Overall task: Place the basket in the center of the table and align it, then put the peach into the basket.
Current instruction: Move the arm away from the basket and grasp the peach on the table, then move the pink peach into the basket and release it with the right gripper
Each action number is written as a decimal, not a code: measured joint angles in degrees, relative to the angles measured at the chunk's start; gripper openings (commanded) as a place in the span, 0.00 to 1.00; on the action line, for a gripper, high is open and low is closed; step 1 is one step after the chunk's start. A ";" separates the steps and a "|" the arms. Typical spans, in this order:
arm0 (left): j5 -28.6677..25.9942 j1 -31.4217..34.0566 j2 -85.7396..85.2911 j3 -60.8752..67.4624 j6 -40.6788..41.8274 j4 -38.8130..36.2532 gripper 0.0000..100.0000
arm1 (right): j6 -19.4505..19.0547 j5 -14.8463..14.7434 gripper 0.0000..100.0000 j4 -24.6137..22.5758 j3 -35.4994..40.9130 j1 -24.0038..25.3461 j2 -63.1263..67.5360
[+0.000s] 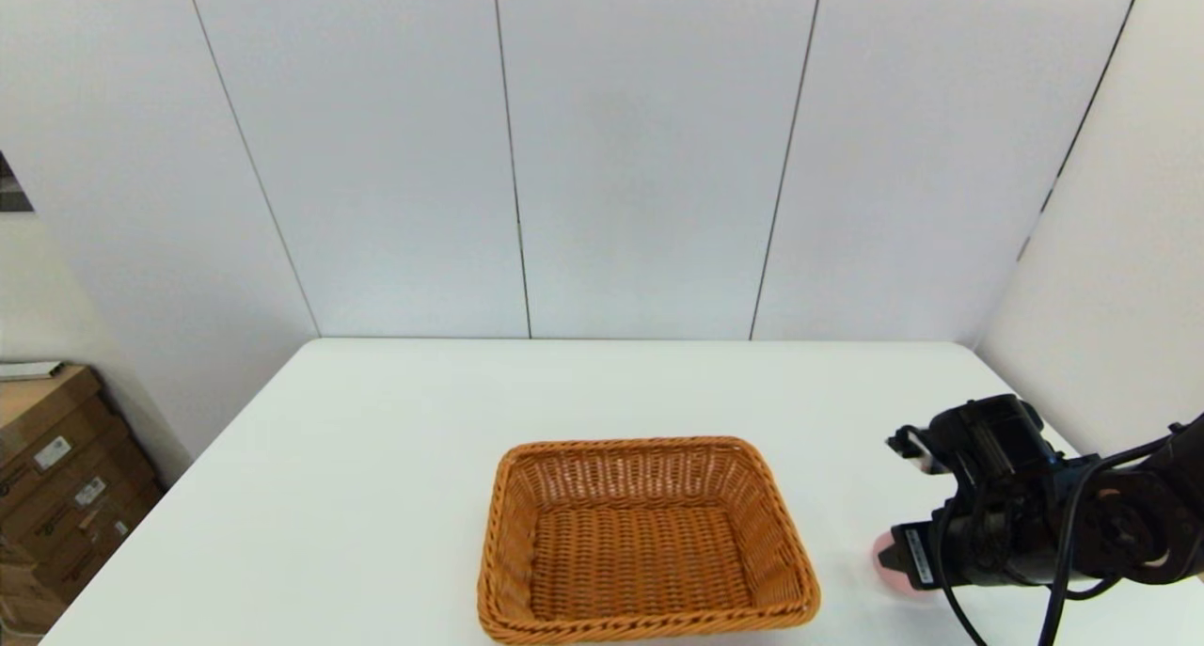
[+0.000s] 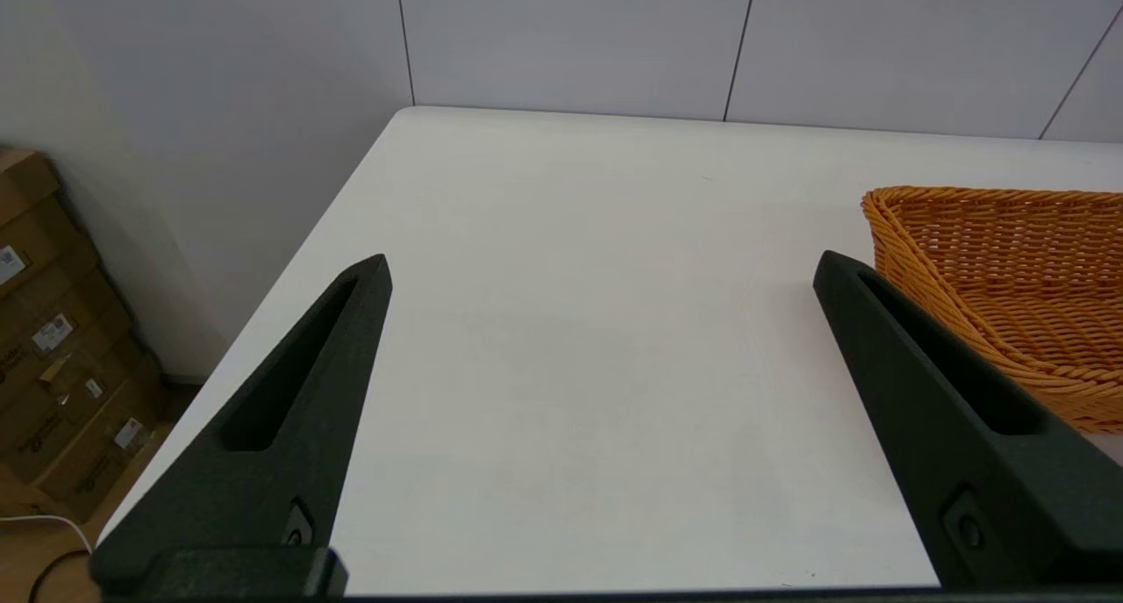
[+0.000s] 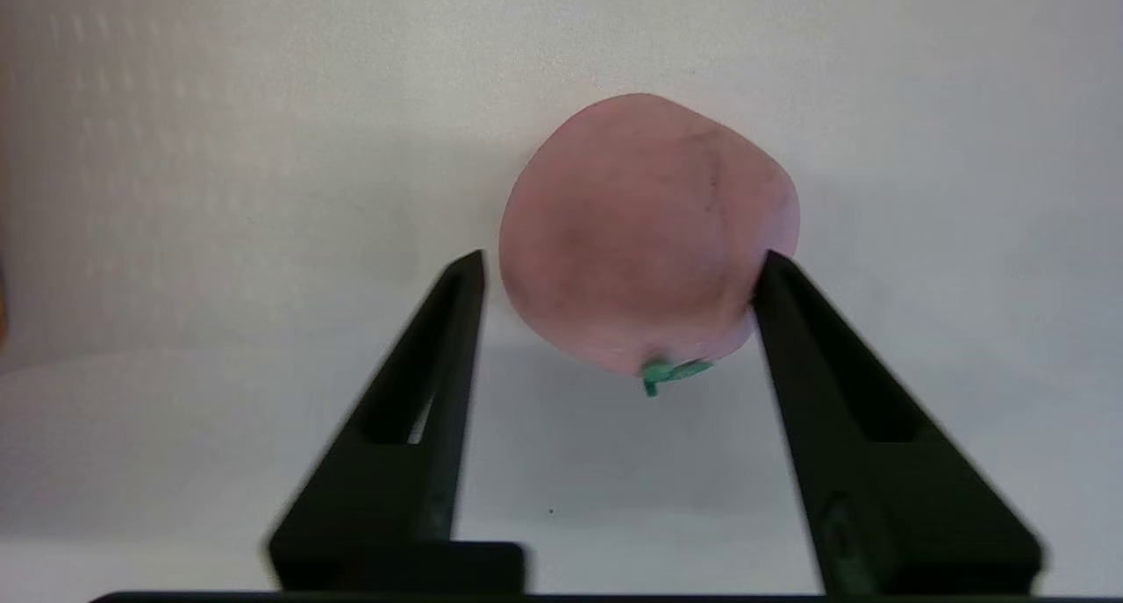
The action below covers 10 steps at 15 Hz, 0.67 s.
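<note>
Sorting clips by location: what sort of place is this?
Probably a lab or test room, not a home: a bare white table against plain panelled walls, stacked cardboard boxes on the floor beside it, and only a wicker basket and peach set out.

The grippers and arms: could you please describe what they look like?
The right gripper and left gripper each have two long, matte black, wedge-shaped fingers with slotted recesses. In the head view, the right arm is black, with looping black cables and small white labels.
</note>
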 measured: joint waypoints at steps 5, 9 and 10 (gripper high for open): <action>0.01 0.00 0.00 0.00 -0.13 0.00 1.00 | 0.02 0.01 0.00 -0.11 0.04 -0.17 0.06; -0.02 0.00 0.00 0.00 -0.16 0.02 1.00 | 0.05 0.04 0.00 -1.13 0.39 -0.37 -1.05; 0.01 0.00 0.00 0.00 -0.16 0.02 1.00 | 0.07 0.11 0.00 -2.12 0.37 -0.23 -2.61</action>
